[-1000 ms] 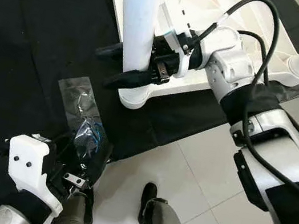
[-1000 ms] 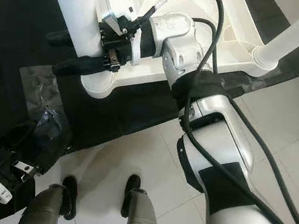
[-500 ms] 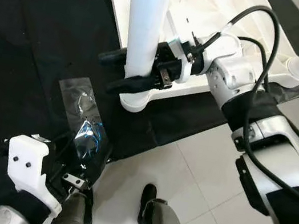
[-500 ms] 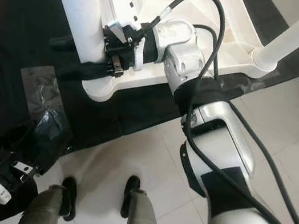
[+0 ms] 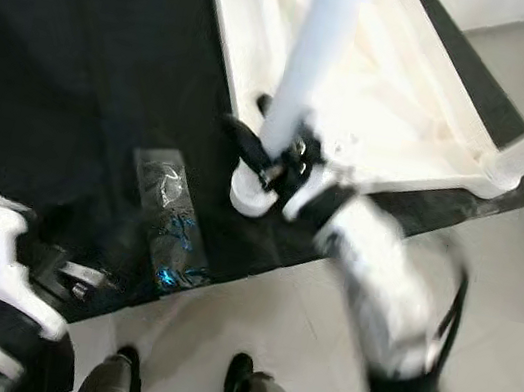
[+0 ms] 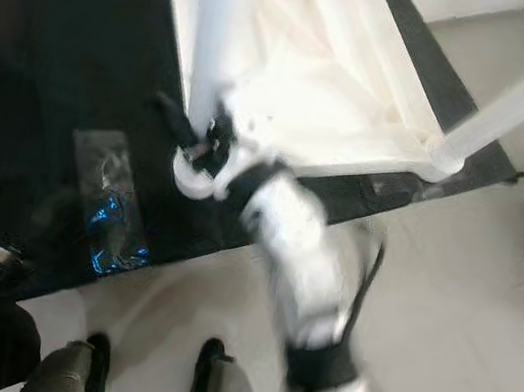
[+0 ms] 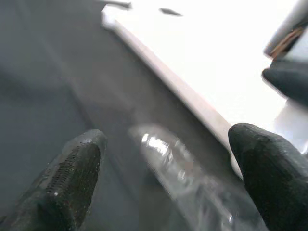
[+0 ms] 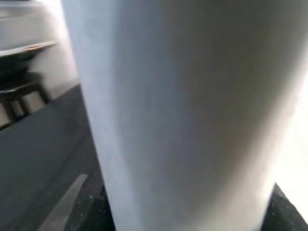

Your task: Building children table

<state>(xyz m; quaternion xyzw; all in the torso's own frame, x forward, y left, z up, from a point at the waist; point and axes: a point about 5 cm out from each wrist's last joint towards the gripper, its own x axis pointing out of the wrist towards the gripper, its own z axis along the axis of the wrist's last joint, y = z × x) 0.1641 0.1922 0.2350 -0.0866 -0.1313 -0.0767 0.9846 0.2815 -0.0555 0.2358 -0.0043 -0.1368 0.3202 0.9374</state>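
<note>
Closest to you, the left gripper (image 7: 163,178) hangs low by the robot's own legs with its two black fingers spread wide and nothing between them, to the left of the crinkly clear plastic bag (image 5: 167,225) that lies on the black-covered table, probably the hardware bag. Further out, the right gripper (image 5: 270,162) is wrapped around the white round table leg (image 5: 311,63) low down, just above the socket at the corner of the upturned white plastic tabletop (image 6: 314,73); its fingers sit on either side of the leg, closed on it as far as the blur lets you see. The wrist cam is right up against that leg. A second leg (image 6: 523,95) already stands in the far corner. So I'd say you're mid leg-fitting here: next move probably wants the leg kept upright and turned or pressed home into the socket, without tipping it
</note>
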